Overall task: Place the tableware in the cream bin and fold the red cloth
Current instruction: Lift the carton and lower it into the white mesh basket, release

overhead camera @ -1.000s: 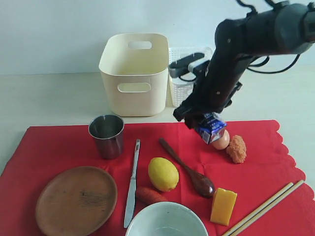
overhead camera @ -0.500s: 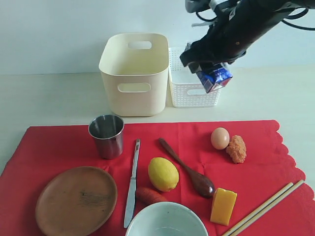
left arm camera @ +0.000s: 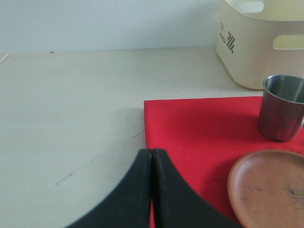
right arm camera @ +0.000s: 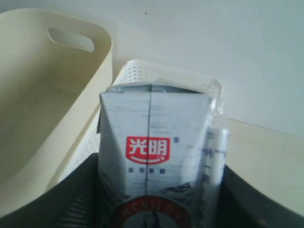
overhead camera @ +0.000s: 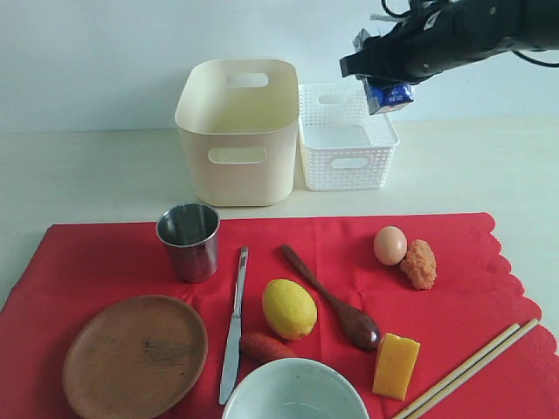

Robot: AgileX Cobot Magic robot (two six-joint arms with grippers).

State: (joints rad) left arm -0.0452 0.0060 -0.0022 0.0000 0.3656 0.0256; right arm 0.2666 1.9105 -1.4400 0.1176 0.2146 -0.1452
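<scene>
Pale, matte off-white tabletop (overhead camera: 87,175) with a few faint scuffs, and a plain light wall (overhead camera: 87,52) behind it. Nothing fancy.

I'll place everything off the cream bin (overhead camera: 238,131): tall, smooth solid plastic, rounded corners, oval handle cutouts, and empty as far as I can see. Touching or nearly touching one side of it is a lower white lattice basket (overhead camera: 348,161) with perforated walls.

On the near side of the bin the red cloth (overhead camera: 105,262) lies flat, bright and plain, with a scalloped edge on the same side as the basket. All the tableware is on it, none in the bin. The shiny steel cup (overhead camera: 188,242) stands upright, nearest the bin. Further from the bin are the round brown wooden plate (overhead camera: 135,356), the slim silver knife (overhead camera: 235,323) and the dark wooden spoon (overhead camera: 332,298). Furthest out are the pale bowl (overhead camera: 294,393) and the light wooden chopsticks (overhead camera: 472,368).

A waxy lemon (overhead camera: 289,309), carrot (overhead camera: 265,347), egg (overhead camera: 390,245) and a wedge of cheese (overhead camera: 396,365) sit among them.

The right gripper (overhead camera: 384,87) is clamped on a small blue-and-white milk carton (right arm camera: 152,156), up in the air above the basket on the side away from the bin. The left gripper (left arm camera: 152,156) has its black jaws pressed together with nothing in them, well away from the bin by the cloth's corner.
</scene>
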